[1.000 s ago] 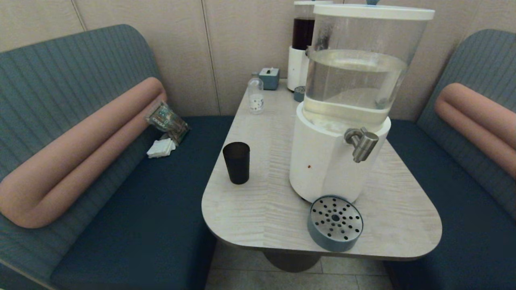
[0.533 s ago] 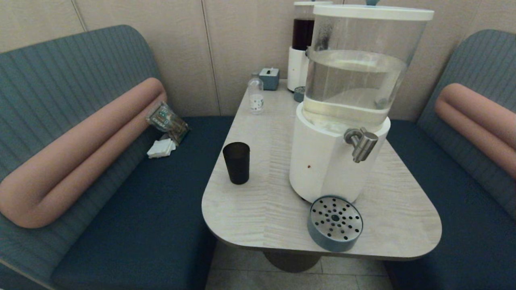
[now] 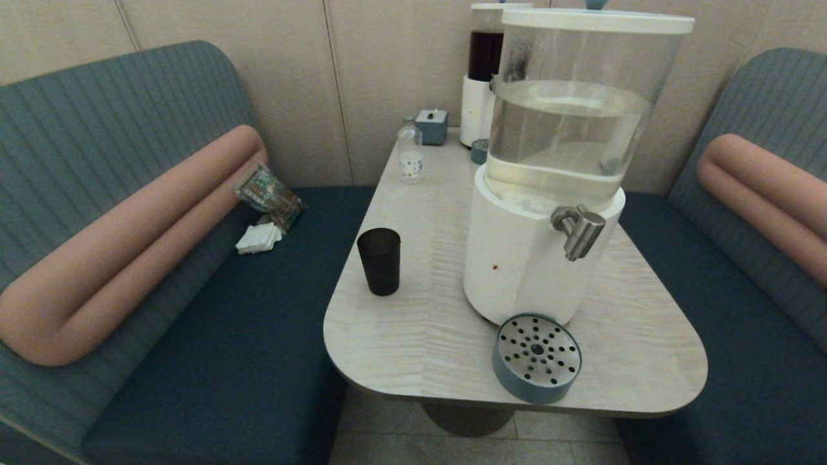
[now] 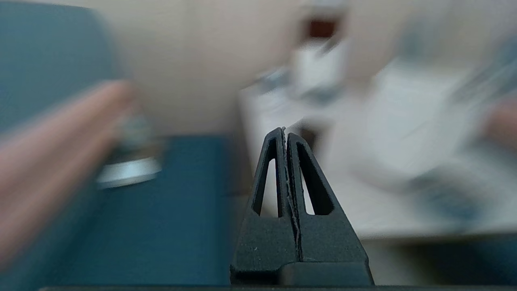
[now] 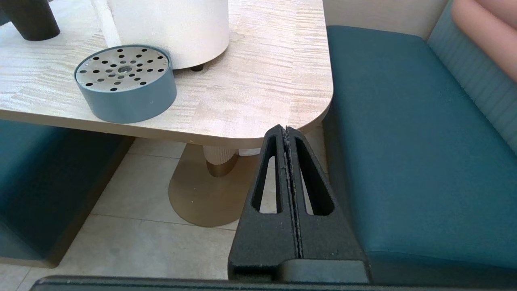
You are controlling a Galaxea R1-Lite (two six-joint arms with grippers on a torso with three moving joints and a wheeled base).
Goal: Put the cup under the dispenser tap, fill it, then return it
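Below the near table edge, the right gripper [image 5: 286, 128] hangs with its black fingers pressed together on nothing. Just ahead of it, to its left, a round blue-grey drip tray with a perforated metal top [image 5: 125, 83] touches the white base of the big clear-tank dispenser [image 3: 517, 265]. Above the tray juts the short brushed-silver tap [image 3: 579, 230]. The left gripper [image 4: 285, 130], likewise closed and empty, points toward the table, where the dark smoky-black tapered plastic cup [image 3: 379, 261] stands upright, well apart from the tap.
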